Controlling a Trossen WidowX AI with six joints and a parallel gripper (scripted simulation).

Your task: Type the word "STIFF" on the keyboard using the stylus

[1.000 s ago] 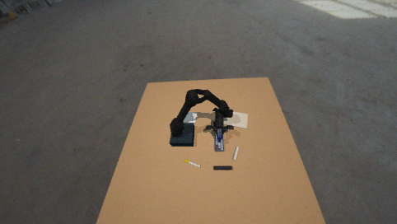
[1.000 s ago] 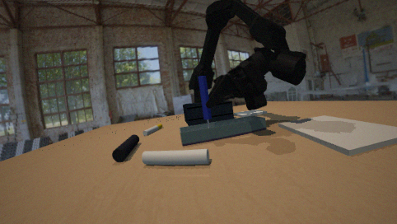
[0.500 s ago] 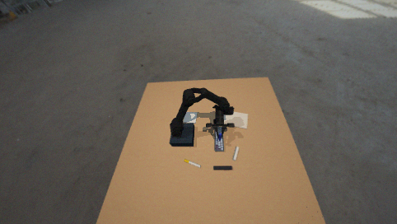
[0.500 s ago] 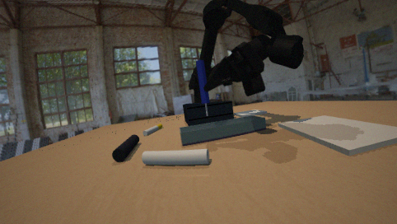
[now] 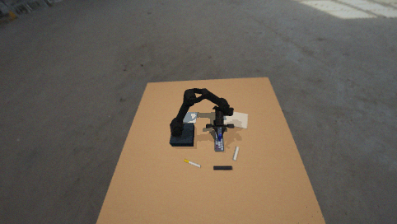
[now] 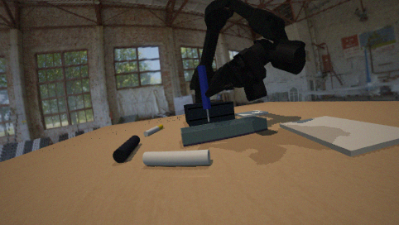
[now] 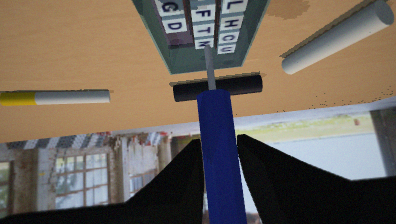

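Observation:
The blue stylus (image 5: 220,137) (image 6: 204,87) (image 7: 217,145) stands nearly upright, its thin grey tip pointing down. My gripper (image 6: 207,92) (image 7: 219,145) is shut on its blue barrel. The grey-green keyboard (image 5: 219,149) (image 6: 223,132) (image 7: 185,61) lies below. In the wrist view the tip is at the key at the end of the middle row, which looks like M, next to the T key (image 7: 202,31). The F key (image 7: 202,13) is beyond T. S and I cannot be made out. Whether the tip touches the key is unclear.
A white cylinder (image 5: 235,153) (image 6: 177,158) (image 7: 337,40) and a black cylinder (image 5: 222,168) (image 6: 127,149) (image 7: 245,85) lie near the keyboard. A yellow-and-white stick (image 5: 193,163) (image 6: 153,131) (image 7: 72,96) lies nearer the arm's base (image 5: 182,136). A pale board (image 5: 241,120) (image 6: 352,128) lies beyond the keyboard.

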